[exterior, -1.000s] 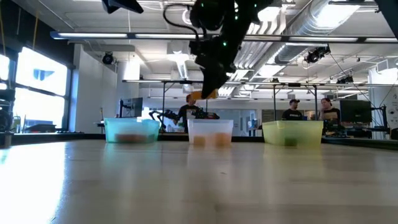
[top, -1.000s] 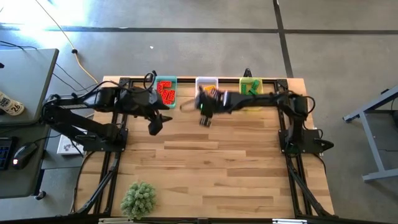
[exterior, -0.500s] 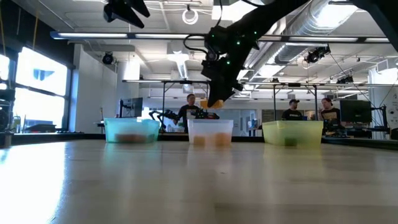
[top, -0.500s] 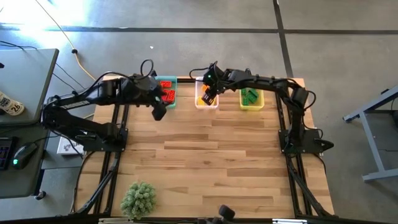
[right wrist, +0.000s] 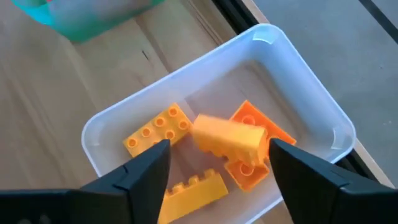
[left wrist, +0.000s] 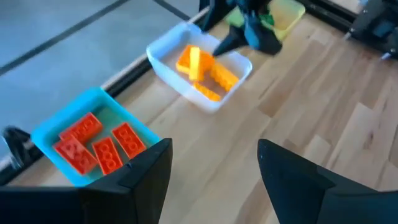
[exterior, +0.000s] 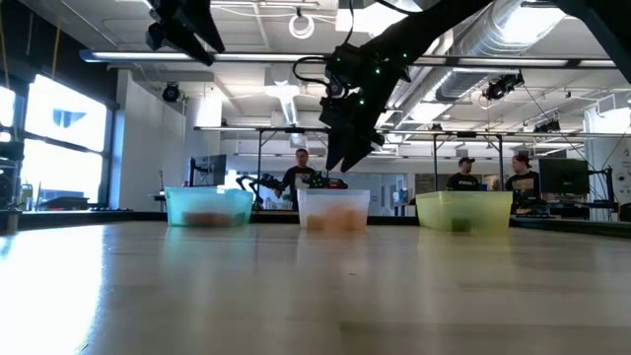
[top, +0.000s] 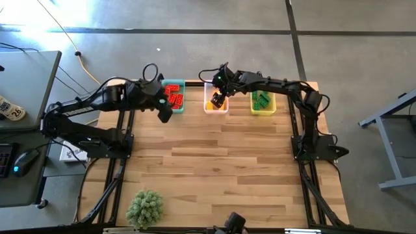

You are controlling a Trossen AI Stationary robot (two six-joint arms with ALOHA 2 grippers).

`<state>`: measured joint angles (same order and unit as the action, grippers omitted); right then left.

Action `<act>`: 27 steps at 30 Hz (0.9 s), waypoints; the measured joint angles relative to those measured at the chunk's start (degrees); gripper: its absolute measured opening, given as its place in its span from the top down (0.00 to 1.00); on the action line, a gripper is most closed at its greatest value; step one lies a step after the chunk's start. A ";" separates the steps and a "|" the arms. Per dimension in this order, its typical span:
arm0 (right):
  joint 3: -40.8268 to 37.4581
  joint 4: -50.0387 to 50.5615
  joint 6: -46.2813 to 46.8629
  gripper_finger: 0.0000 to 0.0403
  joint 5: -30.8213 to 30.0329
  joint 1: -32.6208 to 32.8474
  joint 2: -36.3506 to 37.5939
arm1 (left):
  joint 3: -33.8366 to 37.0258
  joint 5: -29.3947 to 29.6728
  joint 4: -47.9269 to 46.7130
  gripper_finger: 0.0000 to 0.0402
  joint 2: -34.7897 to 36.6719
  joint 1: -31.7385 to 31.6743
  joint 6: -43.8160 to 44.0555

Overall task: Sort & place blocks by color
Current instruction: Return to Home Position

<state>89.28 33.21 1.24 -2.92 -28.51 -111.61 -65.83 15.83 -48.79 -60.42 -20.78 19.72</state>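
Right wrist view: one yellow-orange brick (right wrist: pixel 227 140) in the clear bin (right wrist: pixel 305 93) is smeared, studs unreadable; the teal bin (right wrist: pixel 81 15) is cut off at the view's edge. Left wrist view: the right end effector (left wrist: pixel 245 42) masks most of the yellow bin (left wrist: pixel 289 12). Low view: bricks (exterior: pixel 333 222) inside the bins are dim smudges, uncountable.

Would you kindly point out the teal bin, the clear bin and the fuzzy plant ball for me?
teal bin (left wrist: pixel 67 110), left wrist view, on its rim.
clear bin (right wrist: pixel 295 87), right wrist view, on its bare inner wall.
plant ball (top: pixel 144 207), high view, on its fuzzy middle.
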 joint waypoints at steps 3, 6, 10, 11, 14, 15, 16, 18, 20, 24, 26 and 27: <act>1.18 0.42 0.25 0.33 0.23 0.00 -0.04 | 3.74 -0.16 1.36 0.44 2.33 1.20 1.99; 3.02 1.11 0.24 0.33 0.52 0.06 0.06 | 7.36 -0.44 3.99 0.44 5.45 2.68 2.50; 6.76 1.78 1.59 0.34 0.50 0.91 0.16 | 12.60 -1.17 7.60 0.44 10.18 4.30 2.52; 7.80 1.95 2.16 0.34 0.52 1.29 0.20 | 14.00 -1.65 8.46 0.44 11.41 4.62 2.59; 10.71 2.12 2.82 0.34 0.46 2.57 0.28 | 18.39 -2.36 9.90 0.44 15.67 5.51 2.63; 11.78 2.52 2.85 0.34 0.30 3.01 0.28 | 19.68 -2.36 10.26 0.44 17.15 5.82 2.67; 12.94 2.86 3.10 0.34 -0.01 3.44 0.28 | 21.03 -2.36 10.37 0.44 18.64 6.05 2.70; 14.91 2.67 4.05 0.34 -0.25 4.26 0.31 | 23.70 -2.34 10.17 0.44 21.74 6.70 2.63; 16.66 2.85 5.17 0.34 -0.34 4.99 0.31 | 26.44 -2.37 11.16 0.44 24.91 7.36 2.16; 19.75 2.91 7.88 0.34 -0.48 6.53 0.33 | 31.96 -2.38 13.58 0.44 31.80 8.30 2.20; 20.99 3.17 8.93 0.34 -0.46 7.38 0.33 | 34.52 -2.57 14.53 0.44 35.31 8.55 2.20; 21.51 3.09 9.13 0.34 -0.36 7.85 0.33 | 35.67 -2.98 14.69 0.44 36.89 8.59 2.17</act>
<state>110.79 36.29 10.36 -3.27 -20.67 -111.28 -30.17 12.85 -34.10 -23.53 -12.19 21.89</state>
